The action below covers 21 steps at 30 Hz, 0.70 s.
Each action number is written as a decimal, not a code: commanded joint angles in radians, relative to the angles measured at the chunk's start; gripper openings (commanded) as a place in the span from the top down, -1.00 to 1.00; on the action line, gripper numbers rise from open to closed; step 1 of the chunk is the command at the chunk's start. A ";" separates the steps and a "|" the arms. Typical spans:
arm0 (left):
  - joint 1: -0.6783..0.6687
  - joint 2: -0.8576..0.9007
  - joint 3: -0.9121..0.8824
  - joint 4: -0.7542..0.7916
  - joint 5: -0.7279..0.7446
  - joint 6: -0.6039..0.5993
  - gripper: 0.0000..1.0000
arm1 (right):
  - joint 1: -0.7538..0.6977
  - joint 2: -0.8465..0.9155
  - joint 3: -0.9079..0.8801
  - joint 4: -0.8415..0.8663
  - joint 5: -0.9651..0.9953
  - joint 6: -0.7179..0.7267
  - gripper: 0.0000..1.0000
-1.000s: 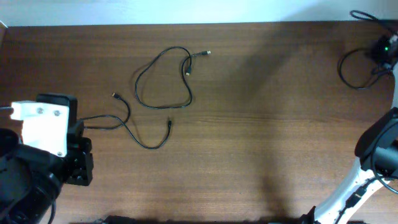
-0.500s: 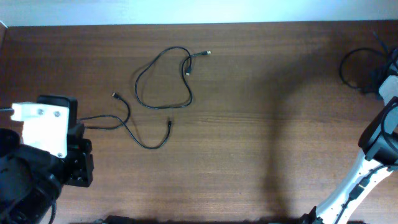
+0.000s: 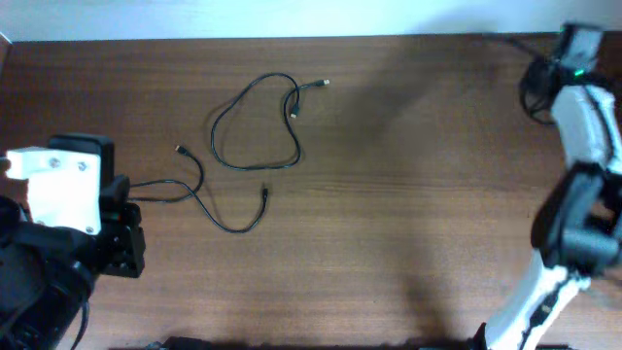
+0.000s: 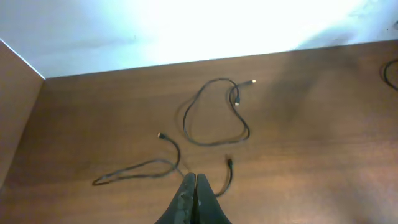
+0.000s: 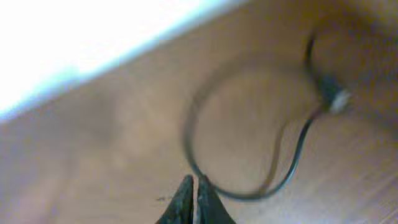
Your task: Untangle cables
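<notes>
Three thin black cables lie apart on the wooden table. One forms a large loop [image 3: 213, 136] at the back middle, with its pale-tipped plug ends close together. Another runs in a wavy line from beside my left arm towards the middle. Both also show in the left wrist view, the loop [image 4: 185, 121] behind the wavy strand [image 4: 134, 168]. My left gripper [image 4: 195, 183] is shut and empty, just in front of the wavy cable. My right gripper [image 5: 194, 186] is shut and empty, over the third cable at the back right corner.
The third black cable [image 5: 249, 194] curls on the table under the right gripper, blurred. The right arm [image 3: 583, 117] reaches along the right edge. The left arm's body [image 3: 58, 224] fills the front left corner. A white wall runs behind the table.
The right arm has moved left and slightly back. The left arm has shifted slightly. The left and middle cables have not moved.
</notes>
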 commanded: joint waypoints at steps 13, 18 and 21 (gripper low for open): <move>0.003 0.001 0.006 0.036 -0.126 -0.044 1.00 | 0.836 -0.072 0.013 -0.420 -0.491 -0.850 0.33; 0.003 0.001 0.006 0.036 -0.125 -0.044 1.00 | 0.871 0.079 0.013 -0.345 -0.617 -0.980 -0.98; 0.003 0.001 0.006 0.035 -0.120 -0.044 1.00 | 0.924 0.129 0.013 -0.327 -0.580 -1.034 -0.98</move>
